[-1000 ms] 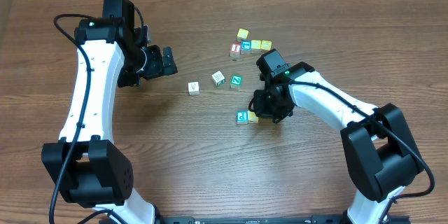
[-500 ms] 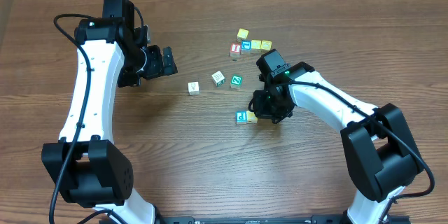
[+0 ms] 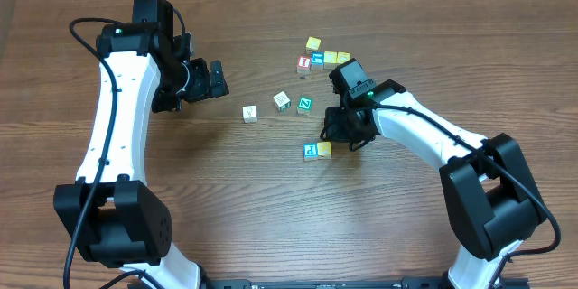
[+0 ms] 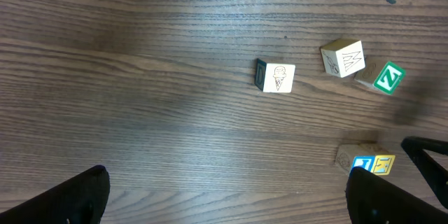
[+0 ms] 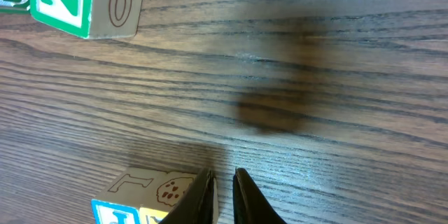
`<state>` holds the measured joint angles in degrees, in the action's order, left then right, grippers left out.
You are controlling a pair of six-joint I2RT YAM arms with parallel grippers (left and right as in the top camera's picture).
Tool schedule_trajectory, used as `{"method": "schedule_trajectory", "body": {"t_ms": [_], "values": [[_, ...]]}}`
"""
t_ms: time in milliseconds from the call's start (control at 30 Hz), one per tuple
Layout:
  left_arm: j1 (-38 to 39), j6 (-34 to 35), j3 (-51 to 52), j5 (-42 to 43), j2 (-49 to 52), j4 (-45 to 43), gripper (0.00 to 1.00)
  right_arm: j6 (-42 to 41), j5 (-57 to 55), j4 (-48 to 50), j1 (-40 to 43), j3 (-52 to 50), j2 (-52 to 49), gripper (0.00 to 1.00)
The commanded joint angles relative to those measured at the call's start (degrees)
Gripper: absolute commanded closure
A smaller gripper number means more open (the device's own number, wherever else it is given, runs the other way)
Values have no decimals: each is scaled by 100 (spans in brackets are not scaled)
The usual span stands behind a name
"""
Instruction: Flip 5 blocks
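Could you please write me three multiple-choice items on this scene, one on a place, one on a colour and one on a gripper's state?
1. The teal-blue block near the right gripper sits right beside:
A) a red block
B) a yellow block
C) a whitish block

2. The Z block shows its white letter on a face that is:
A) green
B) orange
C) black

3. The right gripper's jaws are:
A) wide open
B) clamped on a block
C) shut on nothing

Answers:
1 B: the overhead view shows the two adjoining.
2 A: the left wrist view shows a green face.
3 C: the right wrist view shows the fingers nearly meeting over the bare table.
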<state>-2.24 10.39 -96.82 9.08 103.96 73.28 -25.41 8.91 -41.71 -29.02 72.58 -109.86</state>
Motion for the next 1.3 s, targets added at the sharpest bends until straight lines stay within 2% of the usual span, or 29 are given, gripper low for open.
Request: {"method": "schedule_trajectory", "body": {"t_ms": [0, 567, 800, 900, 1067, 1267], "values": [[2, 57, -116, -55, 74, -4, 0, 37, 125, -24, -31, -31, 153, 87], [2, 57, -116, -55, 74, -4, 0, 35, 404, -251, -28, -31, 153, 88], [2, 55, -116, -55, 74, -4, 0, 28, 278, -35, 94, 229, 153, 83], [2, 57, -116, -55, 74, -4, 0, -11, 326, -225, 179, 667, 153, 77], [2, 57, -116, -55, 74, -4, 0, -223, 315, -37, 87, 1119, 153, 51], [2, 57, -116, -55, 74, -4, 0, -1268, -503, 535, -186, 1110, 50, 48]]}}
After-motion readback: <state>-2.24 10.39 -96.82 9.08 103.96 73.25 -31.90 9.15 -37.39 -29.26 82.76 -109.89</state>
